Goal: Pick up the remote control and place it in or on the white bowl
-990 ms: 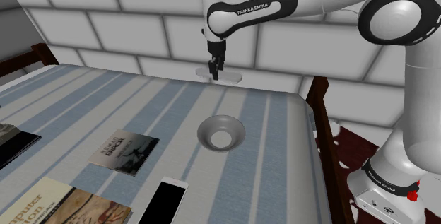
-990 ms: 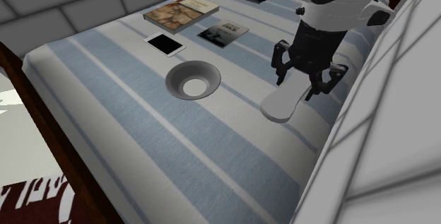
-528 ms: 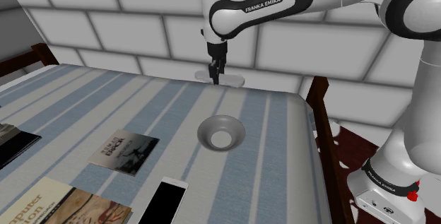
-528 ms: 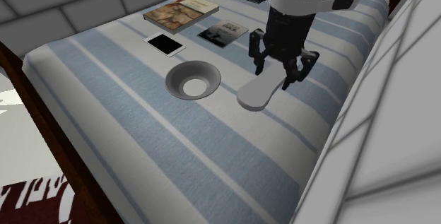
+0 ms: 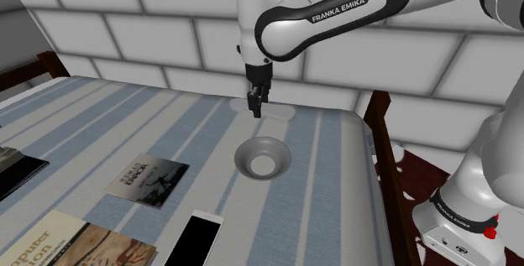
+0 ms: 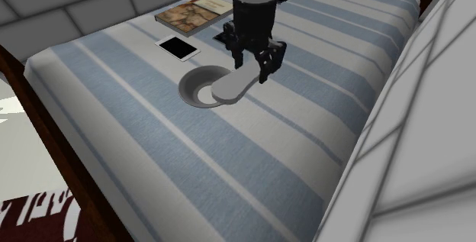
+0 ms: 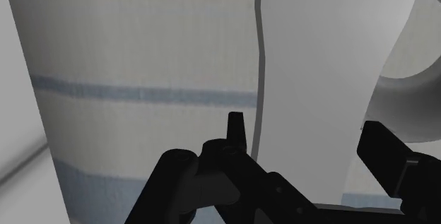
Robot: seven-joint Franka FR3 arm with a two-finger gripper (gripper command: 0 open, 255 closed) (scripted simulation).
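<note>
White remote (image 6: 229, 89) in claw (image 6: 254, 63), nr bowl (image 6: 191, 85)

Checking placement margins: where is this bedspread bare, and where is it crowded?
Bare: the striped bedspread from the bowl to the second exterior view's near edge, and the strip between bowl and wall. Crowded: beyond the bowl, where a tablet and a large book lie. The gripper holds the remote control beside the bowl.
</note>
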